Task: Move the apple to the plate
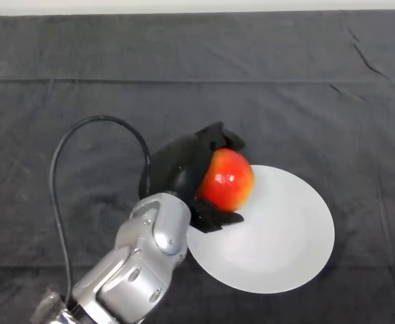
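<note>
Silver-grey, the left arm [140, 260] rises from the lower left of the frame to the black hand [177, 169] at centre, its thumb and fingers curled round the apple [227, 179], above and below it. One apple, one plate [278, 250]: the fruit sits over the plate's upper left edge. It looks firm, smooth, fairly heavy and likely slippery, so a hold across its widest part seems safest.
</note>
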